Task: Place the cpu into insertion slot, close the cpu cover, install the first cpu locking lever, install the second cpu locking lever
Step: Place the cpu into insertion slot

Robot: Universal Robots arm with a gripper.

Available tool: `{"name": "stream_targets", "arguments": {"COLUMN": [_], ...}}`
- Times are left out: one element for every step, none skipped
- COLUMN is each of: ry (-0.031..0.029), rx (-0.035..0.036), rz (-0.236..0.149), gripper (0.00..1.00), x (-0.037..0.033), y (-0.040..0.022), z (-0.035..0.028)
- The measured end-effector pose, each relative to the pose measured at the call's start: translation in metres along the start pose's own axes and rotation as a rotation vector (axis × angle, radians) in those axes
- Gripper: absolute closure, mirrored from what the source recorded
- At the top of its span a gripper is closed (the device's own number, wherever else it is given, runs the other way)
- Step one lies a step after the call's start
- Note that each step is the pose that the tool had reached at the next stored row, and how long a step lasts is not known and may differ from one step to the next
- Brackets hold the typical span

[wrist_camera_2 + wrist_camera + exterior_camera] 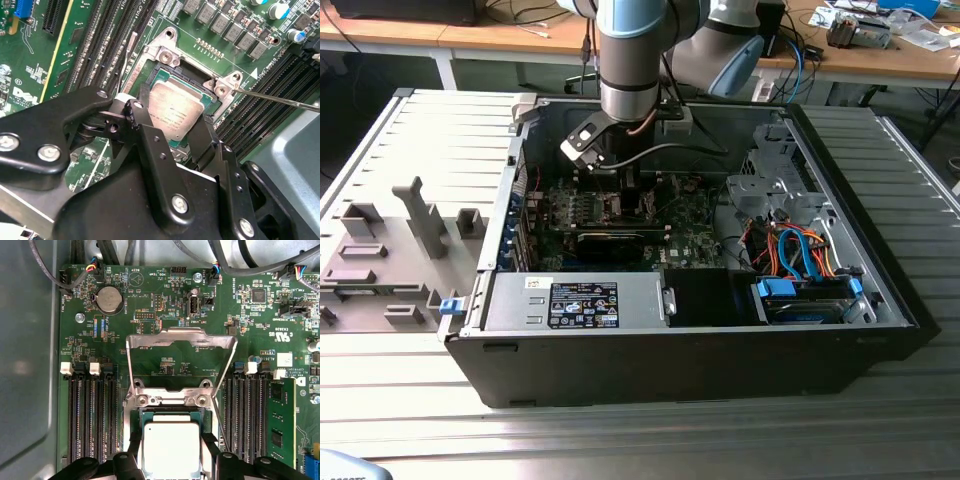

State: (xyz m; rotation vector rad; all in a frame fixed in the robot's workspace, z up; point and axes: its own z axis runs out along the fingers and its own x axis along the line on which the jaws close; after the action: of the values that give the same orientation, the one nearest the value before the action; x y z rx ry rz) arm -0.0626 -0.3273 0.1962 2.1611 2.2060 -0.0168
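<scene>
Grey ribbed metal forms the table [640, 430] across the lower part of the exterior view, and on it lies a black computer case [700, 350] with its side open, taking up the middle and the exterior view's right. 1 arm [635, 60] of silver and pale blue drops from the upper middle of that view into the case. A grey tray [420, 130] with upright fixtures lies at the exterior view's left, just beside the case. Inside the case, a silver power supply [510, 300] sits along the near wall at lower left, and blue and orange cables [800, 255] bunch at the right. The green circuit board [165, 300] covers the case floor, with rows of narrow black memory slots [95, 415] on both sides of the socket. In the first wrist view the cpu cover [180, 337] stands swung up and open on its hinge, and the board shows through its square window. The insertion slot [175, 68] lies between the memory rows, and the cpu [175, 107], silvery-grey side up, lies flat inside it. The gripper [174, 112] straddles the chip, with its 2 black fingers [150, 145] part open at opposite edges of the chip, not yet gripping it. A thin wire locking lever [280, 99] juts out from one corner of the socket, raised off the board.
</scene>
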Motion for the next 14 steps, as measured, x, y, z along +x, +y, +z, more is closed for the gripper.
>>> {"name": "stream_targets", "arguments": {"ry": [0.0000,0.0000,0.0000,0.0001,0.0005,0.0019,0.0011,0.0004,0.0001,-0.0002,-0.0001,0.0000,0.0000,0.0000], "rx": [0.0000,0.0000,0.0000,0.0000,-0.0001,-0.0010,-0.0007,-0.0003,0.0000,0.0002,0.0001,0.0000,0.0001,0.0001], "rz": [0.000,0.000,0.000,0.000,0.000,0.000,0.000,0.000,0.000,0.000,0.000,0.000,0.000,0.000], "gripper": [0.45,0.45,0.45,0.45,0.45,0.45,0.45,0.38,0.38,0.38,0.38,0.38,0.38,0.38], "x": [0.0000,0.0000,0.0000,0.0000,0.0001,0.0003,0.0002,0.0001,0.0000,0.0000,-0.0001,-0.0002,-0.0003,-0.0004], "y": [0.0000,0.0000,0.0000,0.0000,0.0000,0.0001,0.0000,0.0000,-0.0001,-0.0001,-0.0001,0.0000,0.0001,0.0001], "z": [0.0000,0.0000,0.0000,0.0000,0.0001,0.0006,0.0004,0.0002,0.0000,-0.0007,-0.0022,-0.0044,-0.0066,-0.0085]}}
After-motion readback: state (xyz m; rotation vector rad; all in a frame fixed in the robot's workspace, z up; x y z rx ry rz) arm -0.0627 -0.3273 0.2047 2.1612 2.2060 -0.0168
